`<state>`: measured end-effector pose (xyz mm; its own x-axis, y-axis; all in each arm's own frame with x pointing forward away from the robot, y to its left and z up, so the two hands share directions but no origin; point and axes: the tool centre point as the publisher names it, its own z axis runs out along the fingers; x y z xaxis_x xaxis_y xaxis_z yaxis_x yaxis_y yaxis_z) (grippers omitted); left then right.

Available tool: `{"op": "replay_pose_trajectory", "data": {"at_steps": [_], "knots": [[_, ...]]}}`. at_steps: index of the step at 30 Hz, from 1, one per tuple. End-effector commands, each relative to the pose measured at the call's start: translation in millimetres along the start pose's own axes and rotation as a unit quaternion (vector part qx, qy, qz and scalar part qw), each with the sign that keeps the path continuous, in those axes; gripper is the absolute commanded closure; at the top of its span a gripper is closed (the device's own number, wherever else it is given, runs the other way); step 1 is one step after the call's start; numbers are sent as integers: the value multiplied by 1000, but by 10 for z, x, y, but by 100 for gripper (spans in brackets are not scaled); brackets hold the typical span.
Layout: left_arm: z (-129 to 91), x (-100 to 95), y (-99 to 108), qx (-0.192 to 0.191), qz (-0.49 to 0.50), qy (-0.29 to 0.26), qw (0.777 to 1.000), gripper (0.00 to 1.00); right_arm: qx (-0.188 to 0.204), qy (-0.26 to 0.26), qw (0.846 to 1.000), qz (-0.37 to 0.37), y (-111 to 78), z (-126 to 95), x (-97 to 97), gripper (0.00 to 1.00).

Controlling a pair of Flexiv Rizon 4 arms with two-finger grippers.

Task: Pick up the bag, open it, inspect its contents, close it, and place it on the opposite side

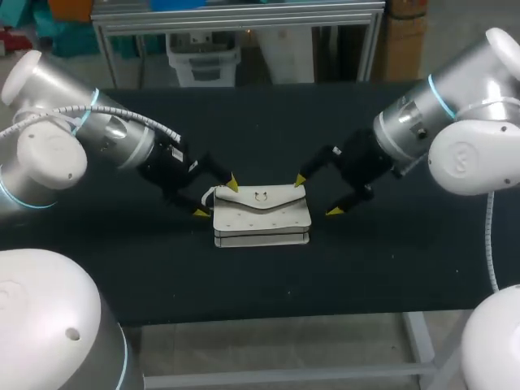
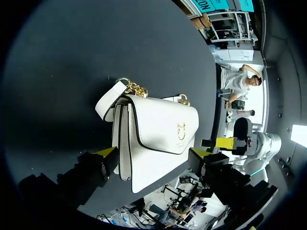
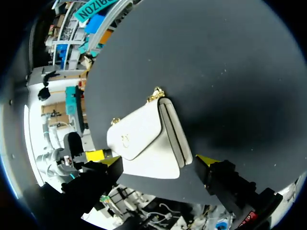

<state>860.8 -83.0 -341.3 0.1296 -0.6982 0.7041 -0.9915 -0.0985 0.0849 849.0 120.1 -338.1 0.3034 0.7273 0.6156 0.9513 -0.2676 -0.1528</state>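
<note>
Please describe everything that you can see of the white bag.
The white bag is a small handbag that looks like smooth leather. It has a dark-edged flap, closed, with a small gold clasp. A gold chain joins a white strap at one end. The bag seems to lie flap side up at the middle of the black table. Its ends lie between the open fingers of the left gripper and the right gripper; contact is unclear.

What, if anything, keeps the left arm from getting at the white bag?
Probably nothing, so likely yes: the left pincer is open and already straddles one end of the white bag, with nothing else showing between them.
</note>
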Motion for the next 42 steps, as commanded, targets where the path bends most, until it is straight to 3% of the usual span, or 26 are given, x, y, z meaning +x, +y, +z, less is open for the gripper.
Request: {"op": "replay_pose_trajectory", "data": {"at_steps": [1,16,26,35,37,40,41,42], "knots": [[77,-36,-51,-6,-1,12,1000,0,1,7,1000,8,75,132,-11,0],[165,-45,-139,-20,-5,34,999,13,-21,32,999,38,223,408,20,0],[202,-66,-222,-25,-13,42,999,28,-47,64,995,54,330,484,53,4],[240,-81,-280,-31,-18,48,998,29,-65,85,993,58,398,481,86,36],[248,-85,-286,-33,-21,50,998,29,-66,87,992,59,408,489,92,50],[266,-83,-296,-37,-23,53,998,31,-68,93,992,59,430,516,108,54],[273,-77,-297,-38,-23,53,998,36,-68,95,991,58,434,525,113,55],[282,-70,-296,-38,-23,53,998,48,-68,96,991,58,436,535,120,56]]}}
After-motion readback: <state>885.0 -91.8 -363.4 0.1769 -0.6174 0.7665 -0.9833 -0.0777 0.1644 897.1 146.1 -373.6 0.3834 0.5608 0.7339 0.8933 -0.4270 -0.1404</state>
